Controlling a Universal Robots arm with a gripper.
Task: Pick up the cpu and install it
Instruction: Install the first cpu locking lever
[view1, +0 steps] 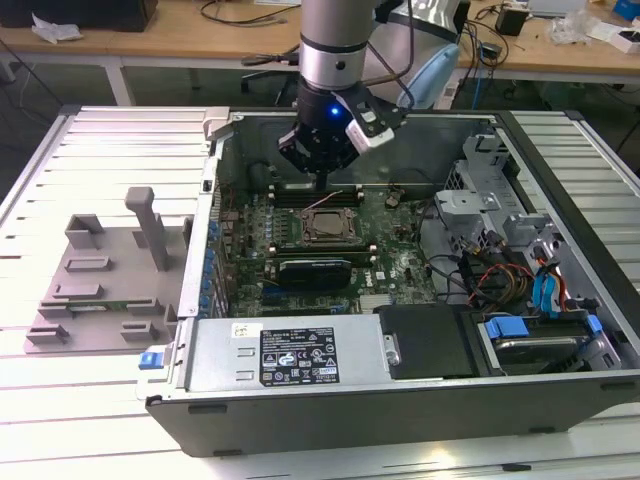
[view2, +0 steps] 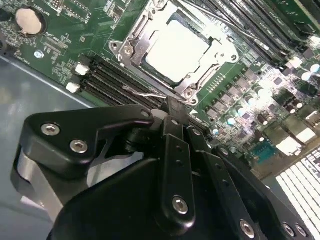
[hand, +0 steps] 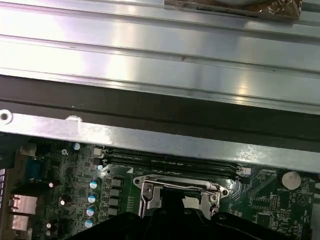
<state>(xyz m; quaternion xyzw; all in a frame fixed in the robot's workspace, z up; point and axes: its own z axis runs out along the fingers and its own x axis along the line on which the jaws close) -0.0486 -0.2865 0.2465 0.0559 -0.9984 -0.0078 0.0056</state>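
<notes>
The black gripper (view2: 172, 107) bulks largest in the second wrist view, its linkage plates and screws close to the lens and its fingers (view2: 174, 131) drawn together into one narrow stem with nothing between them, so the pincer is clenched on nothing. Just past the tip lies the cpu (view2: 175, 52), a pale, shiny square seated flat inside the socket frame (view2: 131, 47) on the green motherboard (view2: 65, 45). The tip stands at the frame's edge beside a thin wire lever (view2: 145, 93); whether it touches the lever I cannot tell.

In the exterior view the gripper (view1: 322, 180) hangs from the silver arm (view1: 335, 45) inside the open computer case (view1: 400, 395), its tip over the memory slots (view1: 320, 195) just behind the socket, while the cpu (view1: 325, 226) sits in the socket near and just in front of it. A grey holder tray (view1: 100, 285) rests on the slatted table (view1: 60, 160), well apart to the exterior view's left.

In the first wrist view the socket frame (hand: 150, 192) shows below the case's metal wall (hand: 150, 137).
</notes>
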